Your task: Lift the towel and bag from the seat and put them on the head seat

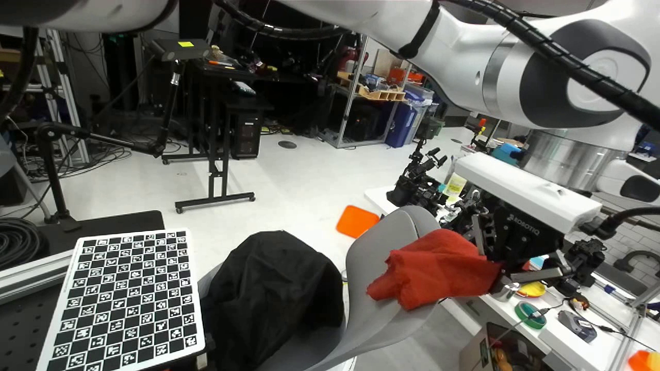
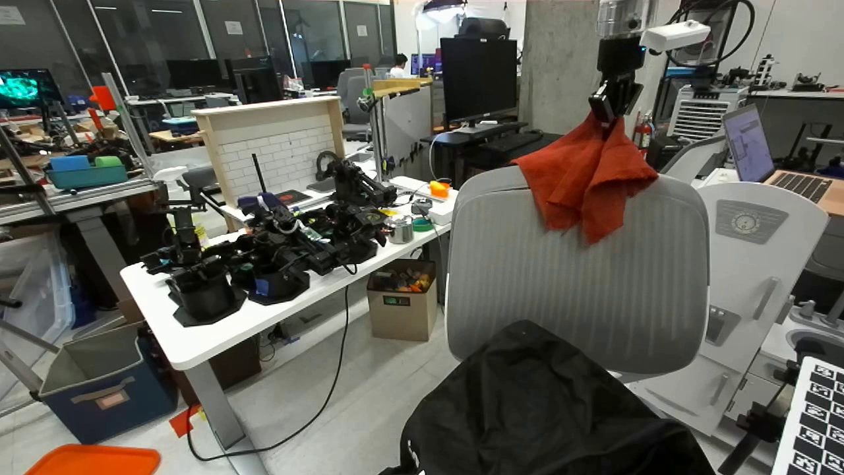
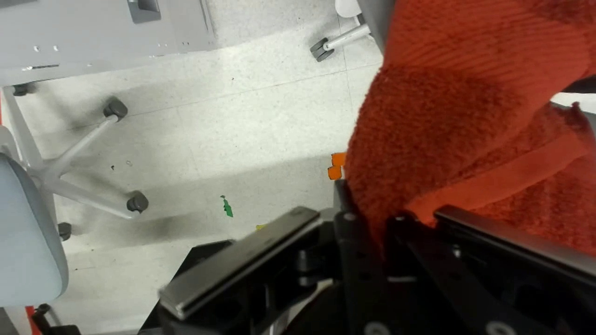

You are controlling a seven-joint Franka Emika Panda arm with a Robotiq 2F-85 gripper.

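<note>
A grey chair (image 1: 402, 219) (image 2: 573, 290) shows in both exterior views. A red towel (image 1: 438, 268) (image 2: 587, 175) hangs from my gripper (image 1: 505, 278) (image 2: 612, 113) at the top edge of the chair's backrest, draped over its front. My gripper (image 3: 379, 223) is shut on the towel's upper end. In the wrist view the towel (image 3: 433, 121) fills the upper right. A black cloth bag (image 1: 268, 288) (image 2: 541, 409) lies slumped on the chair's seat and covers most of it. The bag does not show in the wrist view.
A white table (image 2: 198, 343) with black robot arms (image 2: 270, 264) stands beside the chair. A checkered calibration board (image 1: 124, 299) stands near the seat. An orange tray (image 1: 357, 221) lies on the floor. A white toy kitchen unit (image 2: 745, 264) stands behind the chair.
</note>
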